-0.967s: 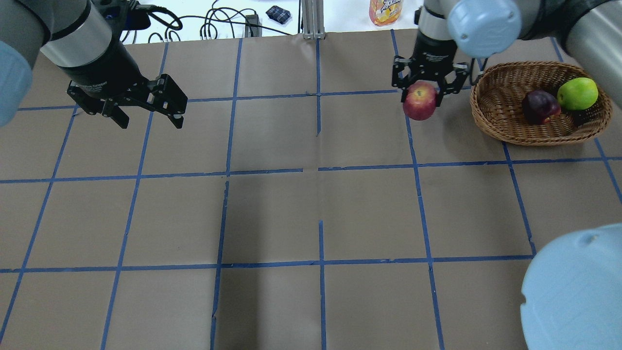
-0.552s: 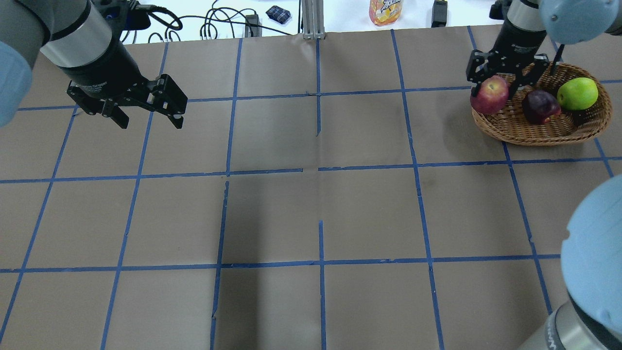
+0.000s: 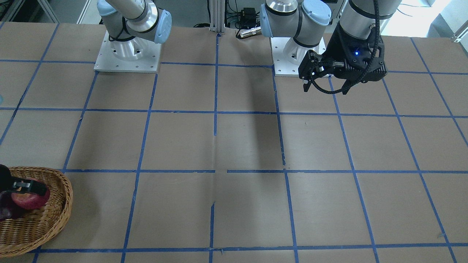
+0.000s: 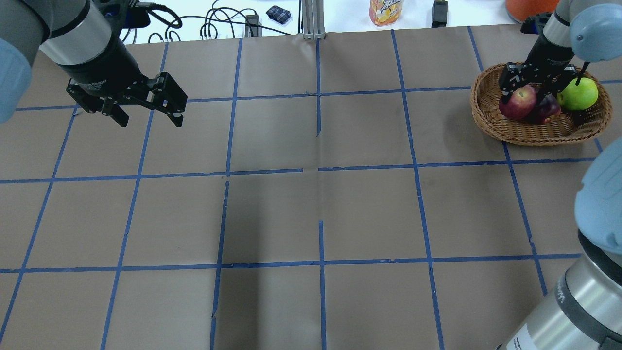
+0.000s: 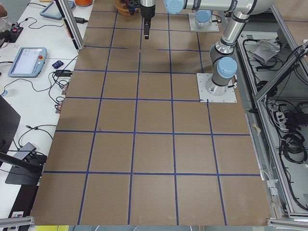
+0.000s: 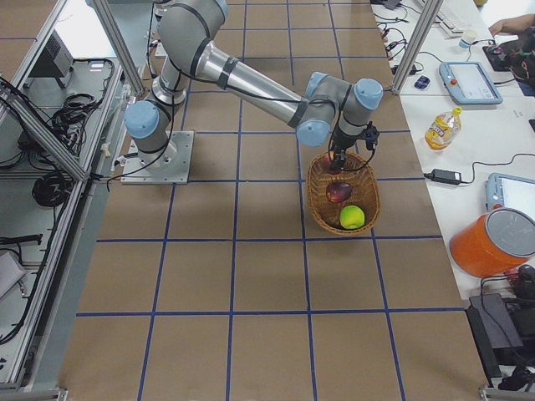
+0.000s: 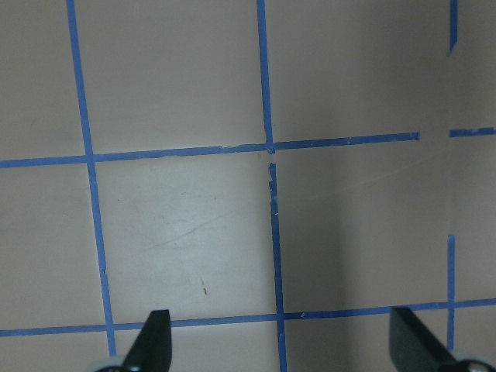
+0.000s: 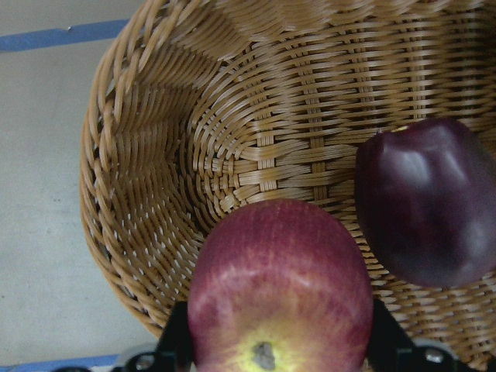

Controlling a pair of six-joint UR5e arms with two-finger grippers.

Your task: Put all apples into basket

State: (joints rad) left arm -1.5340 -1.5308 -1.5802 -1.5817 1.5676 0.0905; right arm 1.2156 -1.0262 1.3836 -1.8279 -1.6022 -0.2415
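Observation:
The wicker basket (image 4: 534, 137) sits at the table's far right, also seen in the front-facing view (image 3: 55, 219). Inside it lie a lime green apple (image 4: 578, 93) and a dark purple apple (image 8: 426, 201), the purple one partly hidden behind the gripper overhead. My right gripper (image 4: 528, 95) is shut on the red apple (image 4: 516, 102), holding it low inside the basket's left half, right beside the purple apple. The red apple (image 8: 279, 287) fills the bottom of the right wrist view, stem end toward the camera. My left gripper (image 4: 149, 117) hovers open and empty above the table's far left.
An orange juice bottle (image 4: 385, 10), cables and a charger lie beyond the table's far edge. An orange bucket (image 6: 493, 242) stands off the table near the basket. My right arm's elbow (image 4: 600, 204) looms over the near right corner.
My right gripper has carried the red apple rightward, from left of the basket, over its rim and down inside beside the purple apple. The left arm has stayed put.

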